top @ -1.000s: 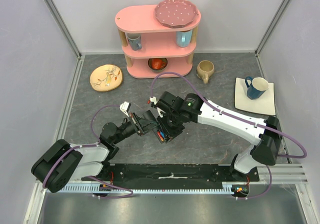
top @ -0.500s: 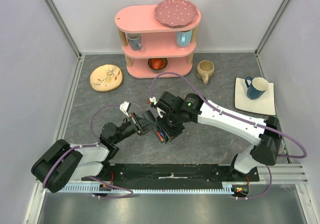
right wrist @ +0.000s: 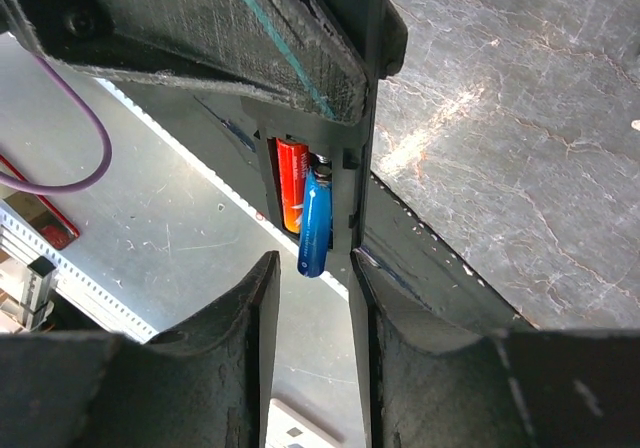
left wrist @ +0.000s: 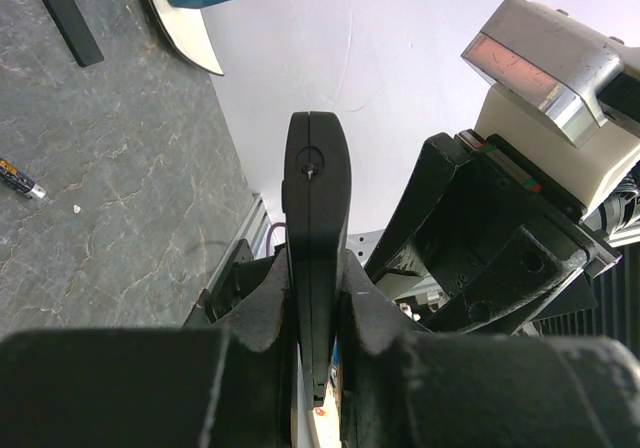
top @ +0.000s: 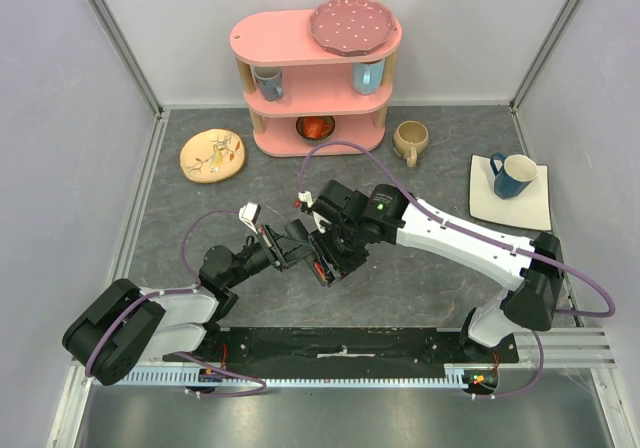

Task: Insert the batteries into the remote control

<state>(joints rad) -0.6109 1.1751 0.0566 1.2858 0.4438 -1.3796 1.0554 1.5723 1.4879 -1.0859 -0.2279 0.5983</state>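
Left arm lay low, reaching from near-left base toward table middle. Left gripper clamped on remote, held edge-up. Right arm stretched leftward from near-right base, wrist tipped down. Right gripper faced left gripper, fingers narrowly apart beside blue battery; contact unclear.

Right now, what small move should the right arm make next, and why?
Probably press the free end of the blue battery into the remote control. Its upper end sits inside beside the red battery, but the lower end sticks out by the right end effector; the left end effector clamps the remote.
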